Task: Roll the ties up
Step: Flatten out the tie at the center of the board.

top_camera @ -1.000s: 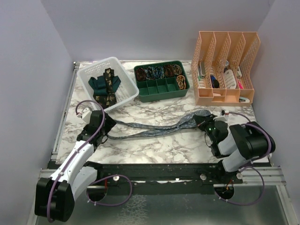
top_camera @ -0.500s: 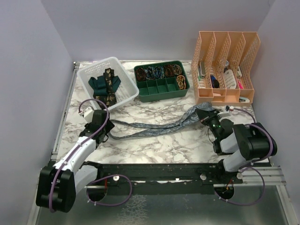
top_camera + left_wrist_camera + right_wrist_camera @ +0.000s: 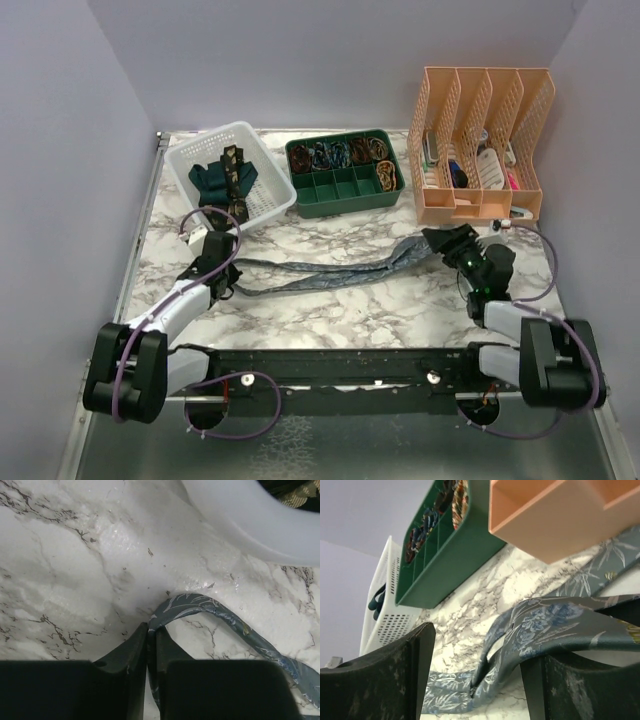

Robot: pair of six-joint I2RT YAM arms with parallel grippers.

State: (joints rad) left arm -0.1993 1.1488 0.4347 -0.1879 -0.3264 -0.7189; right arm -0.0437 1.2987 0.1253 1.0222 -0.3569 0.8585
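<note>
A blue-grey patterned tie [image 3: 330, 272] lies stretched across the marble table between both arms. My left gripper [image 3: 222, 270] is shut on its folded middle; in the left wrist view the fabric [image 3: 220, 612] runs out from between the closed jaws [image 3: 151, 628]. My right gripper [image 3: 445, 240] stands open at the wide end. There the tie [image 3: 555, 620] drapes over the right finger and sags between the spread jaws [image 3: 480, 645]. A dark teal tie [image 3: 210, 178] and a black-brown tie with gold pattern [image 3: 235, 175] lie in the white basket [image 3: 272, 205].
A green divided tray [image 3: 345, 207] behind the tie holds rolled items in its back compartments. A peach file rack [image 3: 480, 208] stands at the back right, close behind the right gripper. The white basket's rim [image 3: 240, 520] is just beyond the left gripper.
The left gripper has closed on the tie's folded middle after moving down toward the table. The right gripper has opened and shifted back toward the file rack, leaving the wide end draped on its finger.
</note>
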